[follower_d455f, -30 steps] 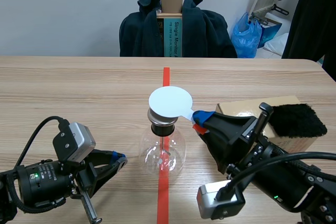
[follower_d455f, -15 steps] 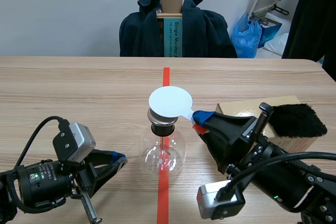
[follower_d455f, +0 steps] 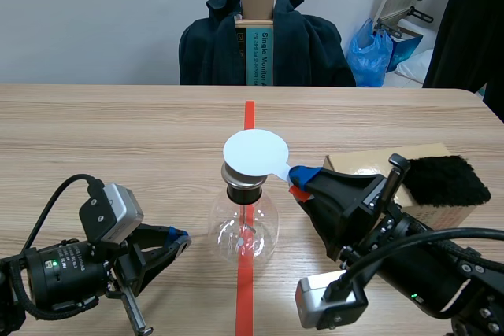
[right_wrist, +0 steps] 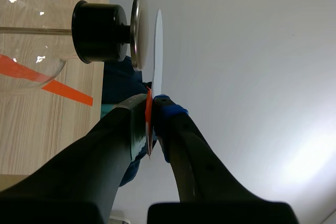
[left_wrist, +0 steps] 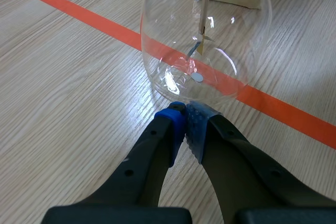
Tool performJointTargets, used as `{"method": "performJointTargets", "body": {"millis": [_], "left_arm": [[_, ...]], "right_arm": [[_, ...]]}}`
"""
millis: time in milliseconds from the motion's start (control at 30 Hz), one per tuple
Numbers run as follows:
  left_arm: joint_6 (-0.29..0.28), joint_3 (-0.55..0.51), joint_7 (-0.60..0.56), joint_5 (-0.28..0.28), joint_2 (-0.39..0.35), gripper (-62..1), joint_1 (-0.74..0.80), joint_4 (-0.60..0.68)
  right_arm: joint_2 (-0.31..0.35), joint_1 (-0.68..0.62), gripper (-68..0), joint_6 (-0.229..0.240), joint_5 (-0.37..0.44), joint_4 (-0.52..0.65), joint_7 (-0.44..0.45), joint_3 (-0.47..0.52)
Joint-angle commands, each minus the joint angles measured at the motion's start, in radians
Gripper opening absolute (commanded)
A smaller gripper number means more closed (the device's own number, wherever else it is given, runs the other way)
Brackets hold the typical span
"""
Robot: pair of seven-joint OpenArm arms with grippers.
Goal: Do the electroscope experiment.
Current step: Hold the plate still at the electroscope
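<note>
Your left arm [follower_d455f: 71,273] lies low on the bench [follower_d455f: 118,131], and its jaws are pressed together with nothing between them. In the left wrist view the blue pad [left_wrist: 173,124] and the grey dotted pad [left_wrist: 197,121] meet tip to tip. The glass flask [left_wrist: 205,35] stands directly ahead of them, just beside the tips at its foot. You cannot tell whether they touch the glass.

The flask [follower_d455f: 244,226] stands upright on the orange-red tape line [follower_d455f: 249,116], between your two arms. A black stopper [follower_d455f: 244,192] plugs its neck. A thin rod [left_wrist: 203,9] hangs down inside the bulb.

Your right arm [follower_d455f: 394,249] comes in from the right at the height of the flask's top. Its jaws are pinching the orange-red tab [right_wrist: 148,121] of the white disc [follower_d455f: 254,153]. The tab sits between the pads, and the disc sticks out ahead of them.

The disc is held flat over the metal plate [right_wrist: 137,32] that tops the stopper. In the right wrist view a thin gap seems to part disc and plate.

Behind the right arm, a cardboard box [follower_d455f: 370,164] rests on the bench with a black fur pad [follower_d455f: 445,180] on it
</note>
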Motion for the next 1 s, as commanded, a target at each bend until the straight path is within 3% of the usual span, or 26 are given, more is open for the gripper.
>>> {"method": "performJointTargets", "body": {"millis": [0, 700, 967], "left_arm": [[-0.002, -0.002, -0.015, -0.011, -0.005, -57.9, -0.003, 0.024], [-0.002, -0.002, -0.015, -0.011, -0.005, -57.9, -0.003, 0.024], [-0.002, -0.002, -0.015, -0.011, -0.005, -57.9, -0.003, 0.024]], "right_arm": [[0.005, 0.006, -66.9, -0.010, 0.007, 0.016, -0.001, 0.012], [0.005, 0.006, -66.9, -0.010, 0.007, 0.016, -0.011, 0.012], [0.005, 0.006, -66.9, -0.010, 0.007, 0.016, -0.174, 0.012]]}}
